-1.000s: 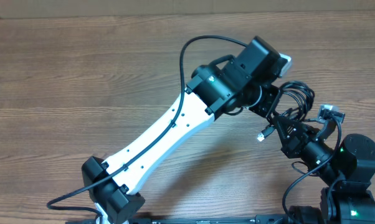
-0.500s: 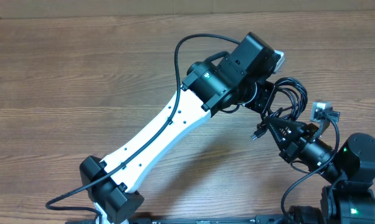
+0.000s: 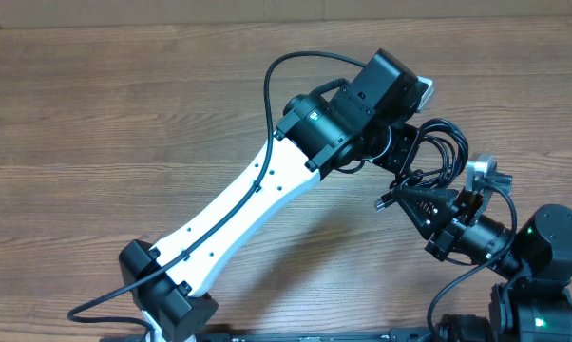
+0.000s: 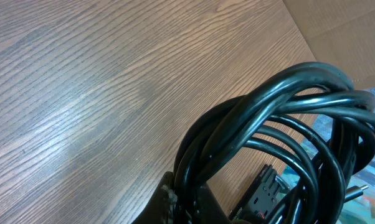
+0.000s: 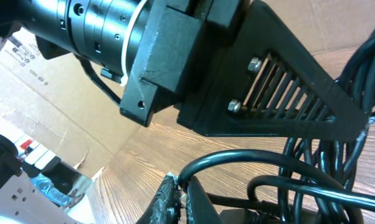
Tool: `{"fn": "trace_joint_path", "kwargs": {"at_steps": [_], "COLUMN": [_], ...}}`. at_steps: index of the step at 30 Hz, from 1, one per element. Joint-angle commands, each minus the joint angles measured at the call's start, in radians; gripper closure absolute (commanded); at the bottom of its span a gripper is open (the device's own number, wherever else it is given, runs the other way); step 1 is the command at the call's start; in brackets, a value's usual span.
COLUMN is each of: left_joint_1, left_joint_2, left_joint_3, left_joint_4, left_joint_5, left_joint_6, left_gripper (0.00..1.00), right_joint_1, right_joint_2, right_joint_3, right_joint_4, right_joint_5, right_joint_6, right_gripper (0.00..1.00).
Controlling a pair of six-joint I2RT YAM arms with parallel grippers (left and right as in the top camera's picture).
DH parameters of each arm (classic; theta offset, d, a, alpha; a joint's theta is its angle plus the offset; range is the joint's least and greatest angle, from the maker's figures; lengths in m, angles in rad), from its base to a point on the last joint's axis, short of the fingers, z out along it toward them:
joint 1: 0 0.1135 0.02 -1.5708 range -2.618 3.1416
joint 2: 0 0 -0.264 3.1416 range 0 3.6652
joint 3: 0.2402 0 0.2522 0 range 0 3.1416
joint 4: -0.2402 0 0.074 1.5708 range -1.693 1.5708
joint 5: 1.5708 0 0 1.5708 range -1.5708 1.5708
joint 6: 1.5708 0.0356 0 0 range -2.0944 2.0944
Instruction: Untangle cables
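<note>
Overhead: cables (image 3: 454, 142), left gripper (image 3: 409, 173), right gripper (image 3: 402, 198)

Brown wood-grain table (image 3: 96, 123), faintly glossy, with pale cardboard (image 3: 172, 8) running along beyond its far edge.

The left arm (image 3: 257, 195) has a long white link between black joint housings, with a thick black cable (image 3: 270, 90) looping along it and a small green light (image 3: 314, 117). The right arm (image 3: 552, 256) is all black cylinders with a green light (image 3: 536, 231). A black wedge-shaped finger (image 5: 299, 106) carries ribbed slots and two silver bolts (image 5: 256, 63).
</note>
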Motion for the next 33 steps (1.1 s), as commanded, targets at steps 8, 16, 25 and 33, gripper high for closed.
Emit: {"fn": "trace_joint_path", "kwargs": {"at_steps": [8, 16, 25, 33], "left_joint_1": [0.01, 0.01, 0.01, 0.01], "left_joint_2": [-0.016, -0.016, -0.016, -0.016], "left_joint_3": [0.008, 0.008, 0.008, 0.008], "left_joint_4": [-0.002, -0.054, -0.152, -0.182], "left_joint_5": [-0.086, -0.09, -0.088, -0.089], "left_joint_6": [0.058, 0.105, 0.211, 0.252], "left_gripper": [0.96, 0.96, 0.96, 0.96], "right_joint_1": [0.005, 0.005, 0.005, 0.005], "right_joint_2": [-0.012, -0.012, -0.012, -0.012], "right_joint_3": [0.013, 0.013, 0.013, 0.013], "right_joint_4": [0.158, 0.163, 0.106, 0.09], "right_joint_5": [-0.299, -0.264, -0.053, -0.024], "right_joint_6": [-0.002, 0.016, 0.149, 0.159], "right_gripper": [0.96, 0.96, 0.96, 0.96]}}
